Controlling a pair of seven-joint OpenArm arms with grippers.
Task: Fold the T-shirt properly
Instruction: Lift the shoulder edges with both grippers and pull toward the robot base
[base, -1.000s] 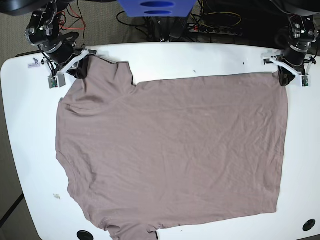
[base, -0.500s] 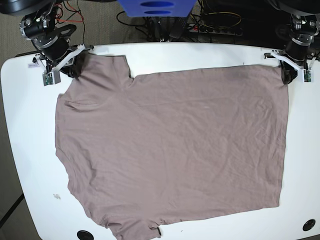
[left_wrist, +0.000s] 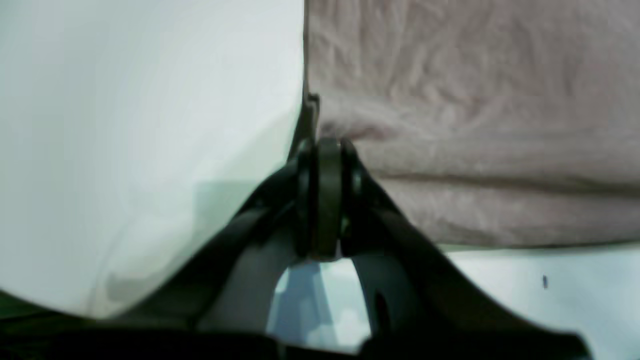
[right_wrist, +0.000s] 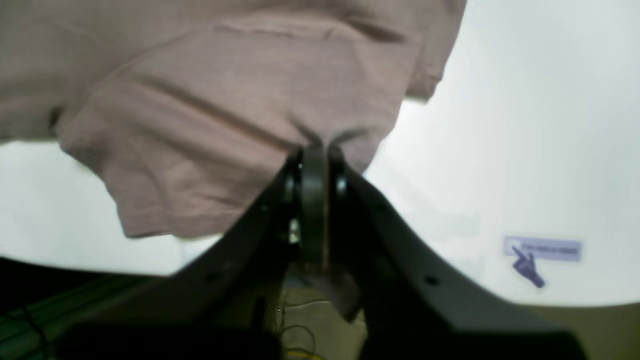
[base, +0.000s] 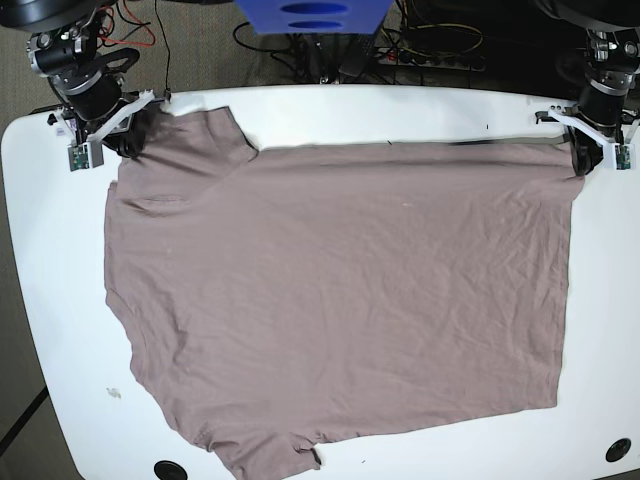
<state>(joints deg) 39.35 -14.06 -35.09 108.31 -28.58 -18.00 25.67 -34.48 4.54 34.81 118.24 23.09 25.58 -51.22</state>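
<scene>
T-shirt (base: 340, 300) lies spread flat on the white worktop (base: 40, 300), covering most of it, sideways in the base view: one sleeve at 11 o'clock, hem edge running down the 3 o'clock side, other sleeve bunched at 6–7 o'clock near the front edge.

Right end effector (base: 128, 138) at 11 o'clock of the base view, jaws closed tight on the shoulder/sleeve area. Right wrist view shows fabric gathered to a peak right at the right end effector's tips.

Left end effector (base: 580, 158) at 1–2 o'clock, jaws pressed together on the far hem corner. Left wrist view shows the cloth edge pinched at the tips, side edge running off toward 3 o'clock.

Why held so: judged, both arms pinch the two far corners of the same long edge, so the far edge reads straight and taut between them. That sets up lifting this edge and carrying it toward 6 o'clock for a first fold.

Risk: thin fabric, small pinch, a corner could slip. Fabric wrinkled in the middle. Fold not yet started.

Cables (base: 430, 45) and a blue object (base: 312, 15) behind the worktop at 12 o'clock.
</scene>
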